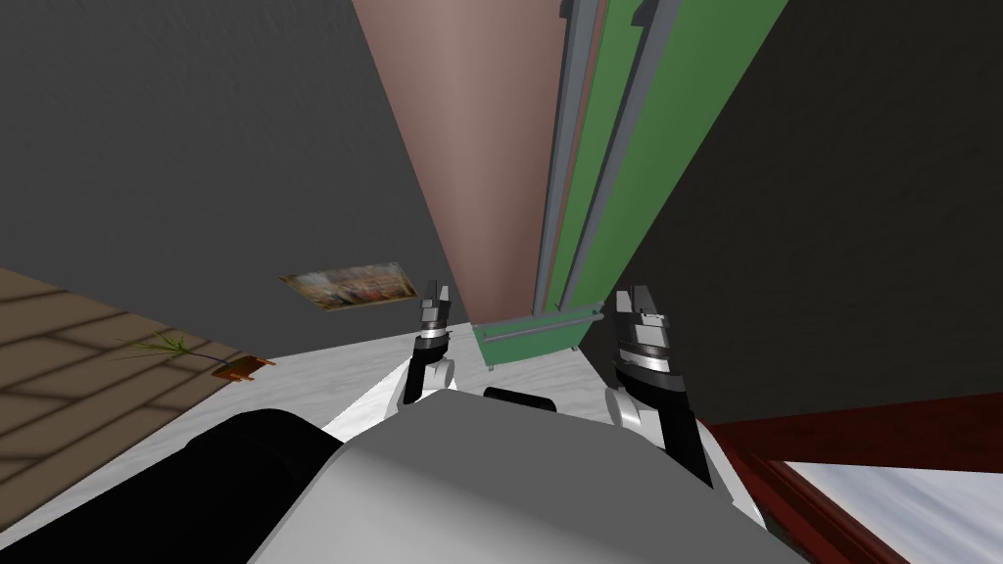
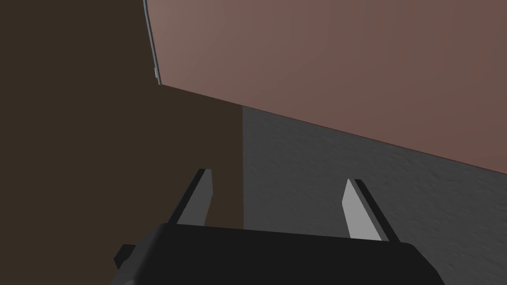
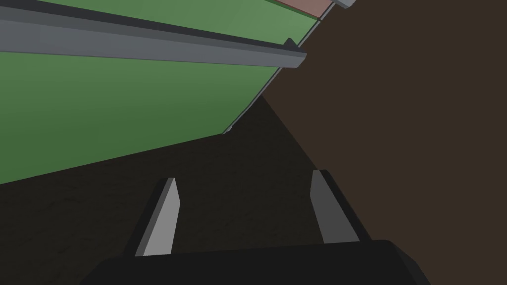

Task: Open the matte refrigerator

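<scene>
a: where's the refrigerator?
b: straight ahead, standing between two dark walls. its front is green on the right, with long grey bar handles running up it. the left door is a flat pinkish brown.
a: and lower down?
b: a green drawer with a grey drawer handle lying across it. in the head view it sits between my two arms.
a: left jaws?
b: open and empty, blades well apart. they're raised near the pinkish-brown door, apart from it. the left wrist view shows that same panel above the blades, and behind them a brown ceiling meeting a grey wall.
a: right jaws?
b: open too, holding nothing. in the head view they sit just beside the drawer's right end, at the foot of the green door. the right wrist view shows the green door and one grey bar across it, with dark wall below. the blades touch neither.
a: anything else around?
b: a picture on the grey wall to my left, and a small potted plant below it, where the brown brick wall meets the pale floor. at my right, a dark red wall with a window showing pale sky.
</scene>
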`<state>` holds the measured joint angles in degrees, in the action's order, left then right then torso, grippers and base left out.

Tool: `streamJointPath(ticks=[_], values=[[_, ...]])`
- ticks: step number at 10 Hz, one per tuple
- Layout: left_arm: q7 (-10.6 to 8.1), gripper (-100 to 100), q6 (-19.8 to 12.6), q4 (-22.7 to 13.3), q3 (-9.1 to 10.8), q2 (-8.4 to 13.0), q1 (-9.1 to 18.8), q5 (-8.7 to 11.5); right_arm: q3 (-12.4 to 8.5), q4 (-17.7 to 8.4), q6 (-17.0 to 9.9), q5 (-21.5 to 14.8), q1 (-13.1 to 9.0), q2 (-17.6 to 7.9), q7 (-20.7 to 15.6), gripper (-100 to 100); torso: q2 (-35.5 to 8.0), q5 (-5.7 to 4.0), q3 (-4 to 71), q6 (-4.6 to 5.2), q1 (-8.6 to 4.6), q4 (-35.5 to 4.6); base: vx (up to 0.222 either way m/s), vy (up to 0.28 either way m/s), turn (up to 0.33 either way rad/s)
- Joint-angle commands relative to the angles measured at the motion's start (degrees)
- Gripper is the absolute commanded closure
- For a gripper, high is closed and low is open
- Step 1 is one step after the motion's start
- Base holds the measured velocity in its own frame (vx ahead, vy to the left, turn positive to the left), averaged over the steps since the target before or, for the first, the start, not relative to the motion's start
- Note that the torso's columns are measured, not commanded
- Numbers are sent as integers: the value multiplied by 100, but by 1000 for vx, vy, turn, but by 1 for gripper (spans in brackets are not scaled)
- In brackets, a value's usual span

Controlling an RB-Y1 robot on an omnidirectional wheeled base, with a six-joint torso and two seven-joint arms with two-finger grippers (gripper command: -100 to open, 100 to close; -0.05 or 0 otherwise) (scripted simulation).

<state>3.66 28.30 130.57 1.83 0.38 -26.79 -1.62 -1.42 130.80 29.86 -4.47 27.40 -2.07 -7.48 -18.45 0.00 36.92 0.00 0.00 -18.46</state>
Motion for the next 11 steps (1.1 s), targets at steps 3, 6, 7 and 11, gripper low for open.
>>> streamJointPath(ticks=[3,6,7,11], values=[[0,0,0,0,0,0,0,0,0,0,0,0,0,0,0,0,-1271,0,2535,0,0,-1269,0,0,0],[0,0,0,-2,0,0,0,0,-18,-108,-12,-132,-34,-273,-156,-100,-2308,1,4622,0,3,-2303,6,9,12],[0,0,0,-2,0,0,-1,0,-37,-216,-24,-269,-68,-432,-318,-100,-2361,1,4735,0,4,-2359,19,29,32],[0,0,0,-2,0,0,-1,0,-90,-499,-54,-651,-159,-706,-771,-100,-2384,0,4764,0,-1,-2383,25,34,29]])
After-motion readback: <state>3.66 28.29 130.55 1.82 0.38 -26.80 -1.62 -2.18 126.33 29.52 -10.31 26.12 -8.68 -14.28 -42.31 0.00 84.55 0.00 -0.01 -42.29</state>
